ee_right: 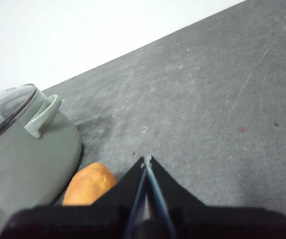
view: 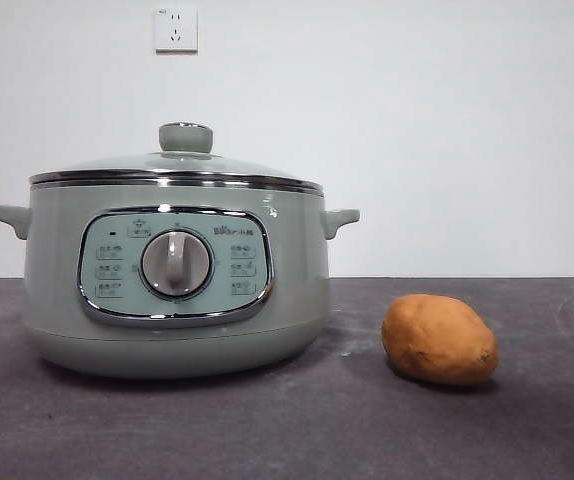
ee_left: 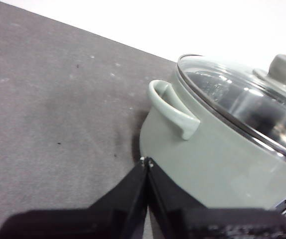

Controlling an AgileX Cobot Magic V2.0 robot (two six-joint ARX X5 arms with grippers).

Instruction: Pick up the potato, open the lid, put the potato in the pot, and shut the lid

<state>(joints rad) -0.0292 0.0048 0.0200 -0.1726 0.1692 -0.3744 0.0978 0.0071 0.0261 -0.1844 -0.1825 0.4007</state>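
Potato first: your oval orange-brown potato [view: 439, 339] sits beside the sage-green pot [view: 177, 300]; firm, matte, grippy, so grasp its middle; right gripper [ee_right: 147, 160] and left gripper [ee_left: 147, 161] closed, empty.

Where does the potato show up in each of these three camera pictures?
Front view: the potato lies on the dark table, right of the pot, apart from it.
Left wrist view: not in it.
Right wrist view: the potato sits beside the pot's base, partly hidden behind the right gripper.
Shared landmark: the pot's side handle.
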